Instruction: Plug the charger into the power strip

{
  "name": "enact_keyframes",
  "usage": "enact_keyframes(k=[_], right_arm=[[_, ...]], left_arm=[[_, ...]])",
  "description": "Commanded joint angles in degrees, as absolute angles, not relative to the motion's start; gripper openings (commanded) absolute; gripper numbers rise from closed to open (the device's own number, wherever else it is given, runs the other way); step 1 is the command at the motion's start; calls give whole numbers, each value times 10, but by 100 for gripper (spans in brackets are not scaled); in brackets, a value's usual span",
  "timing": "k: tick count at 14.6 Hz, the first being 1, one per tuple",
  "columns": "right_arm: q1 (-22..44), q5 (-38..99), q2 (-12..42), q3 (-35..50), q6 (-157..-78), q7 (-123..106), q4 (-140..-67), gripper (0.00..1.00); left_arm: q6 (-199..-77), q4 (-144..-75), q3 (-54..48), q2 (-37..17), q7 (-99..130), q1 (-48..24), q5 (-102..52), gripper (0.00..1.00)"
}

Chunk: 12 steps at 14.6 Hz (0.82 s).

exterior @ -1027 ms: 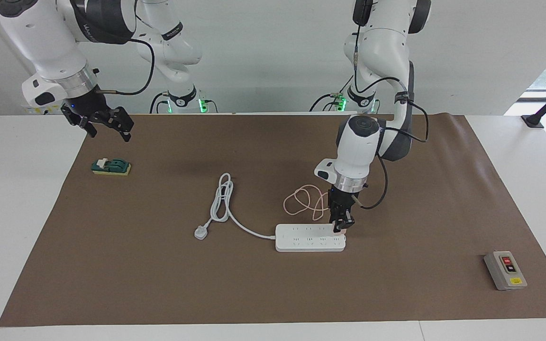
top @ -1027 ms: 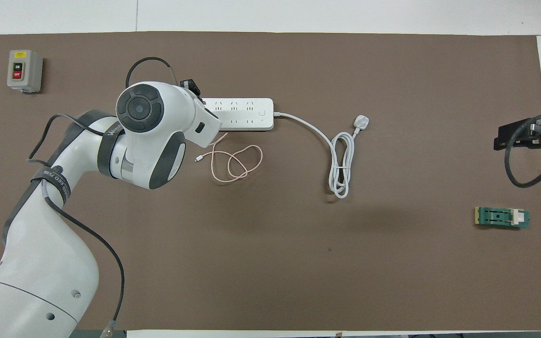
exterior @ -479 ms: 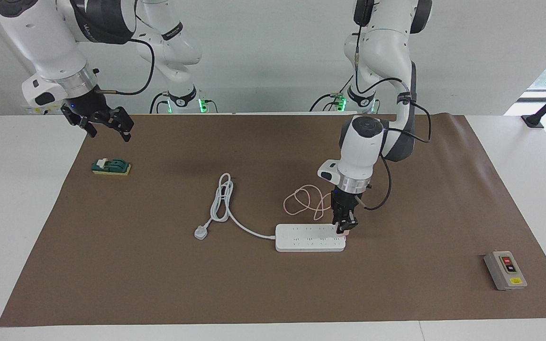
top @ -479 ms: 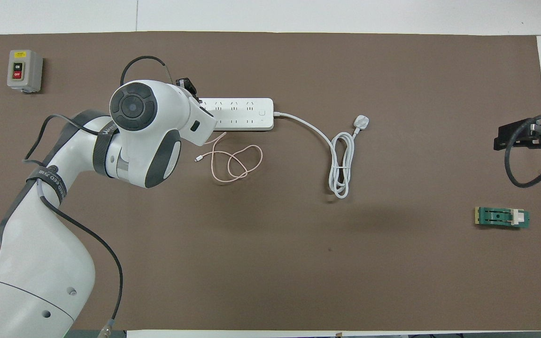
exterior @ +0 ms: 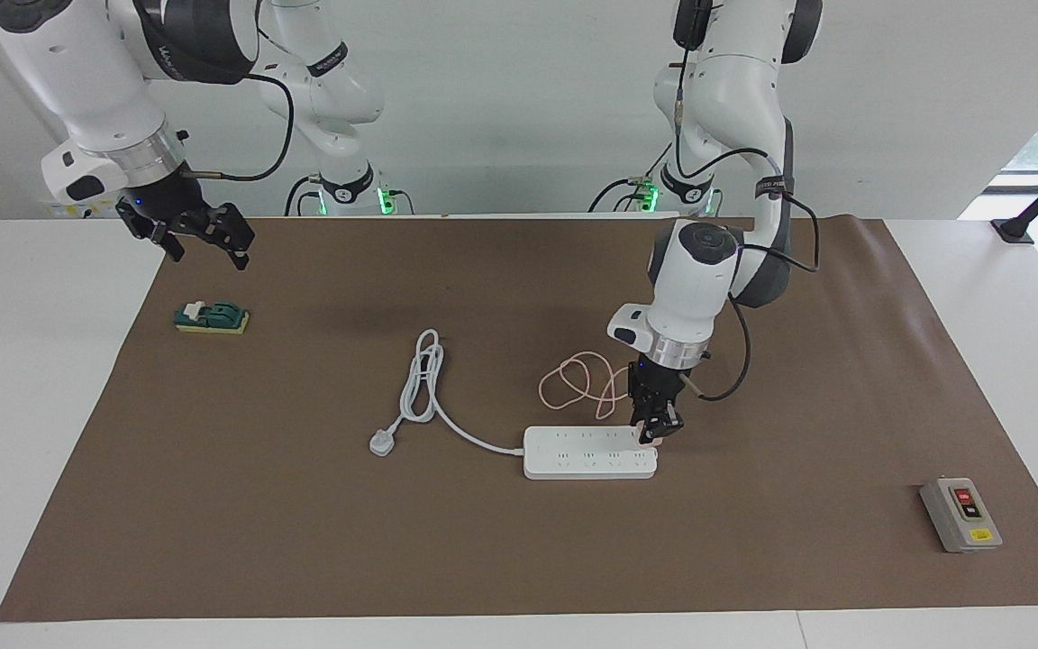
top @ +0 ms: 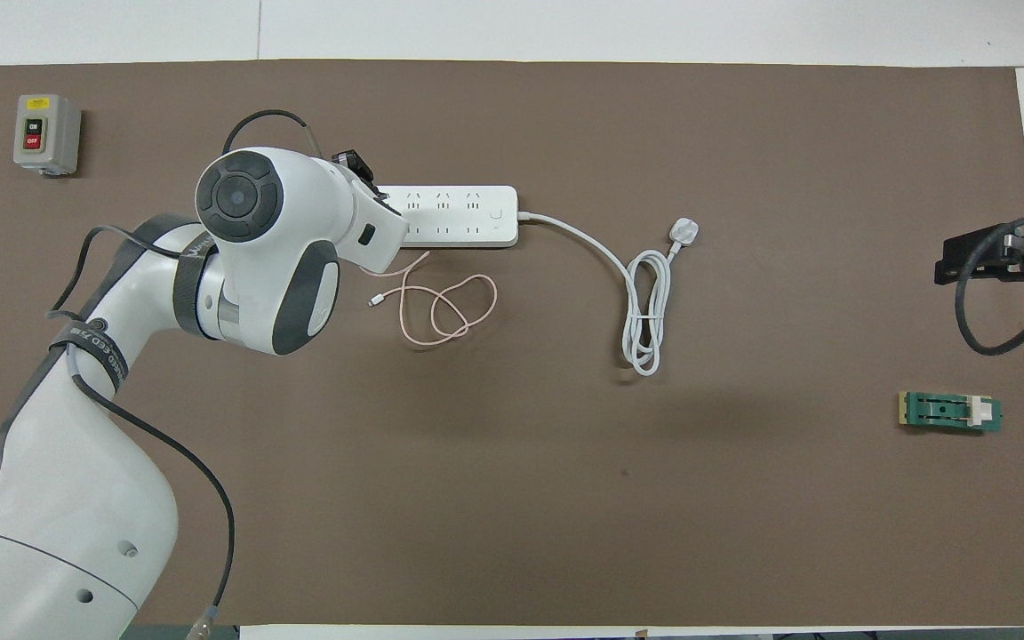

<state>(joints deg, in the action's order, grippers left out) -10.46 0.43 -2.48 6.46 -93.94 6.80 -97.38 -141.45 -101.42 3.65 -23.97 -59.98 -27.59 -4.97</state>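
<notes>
While the left arm reached out over the brown mat (exterior: 753, 541) that covered the counter (exterior: 32, 379), its end effector (exterior: 657, 433) pointed down at the end of the power strip (exterior: 587, 453) lying toward the left arm's end of the counter, and it was clenched on the charger (exterior: 653, 439), a small pale pink cube. The charger sat at the strip's top face, at the socket row nearer to the robots; whether its pins were fully seated could not be told. In the overhead view the left arm's wrist covered that end of the power strip (top: 459, 216), so the charger itself was hidden there. From the charger a thin pink cable (exterior: 573, 383) ran back toward the robots and lay in loose loops on the mat, just beside the strip; its free connector end (top: 373, 301) rested on the mat apart from the strip. At the strip's other end a thick grey-white cord (exterior: 424, 374) curved away into a folded bundle and ended in a three-pin plug (exterior: 381, 443) lying flat on the mat. The right arm waited, its end effector (exterior: 204, 236) released with fingers spread, raised over the mat's edge above a small green block (exterior: 211, 317). A grey box with red and black buttons (exterior: 960, 514) stood near the mat's corner at the left arm's end, well apart from the strip.
</notes>
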Motion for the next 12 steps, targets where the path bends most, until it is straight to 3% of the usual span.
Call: enact_keyframes(k=[1,12], right_arm=[[-110,-5,-29,69,-929,61,-973,100],[-110,-5,-29,69,-929,61,-973,100]], left_arm=[[-1400,-1034,36,-236,-599,-279,-63,0],[-1318,-981,38,-240,-599,-271,-142,0]])
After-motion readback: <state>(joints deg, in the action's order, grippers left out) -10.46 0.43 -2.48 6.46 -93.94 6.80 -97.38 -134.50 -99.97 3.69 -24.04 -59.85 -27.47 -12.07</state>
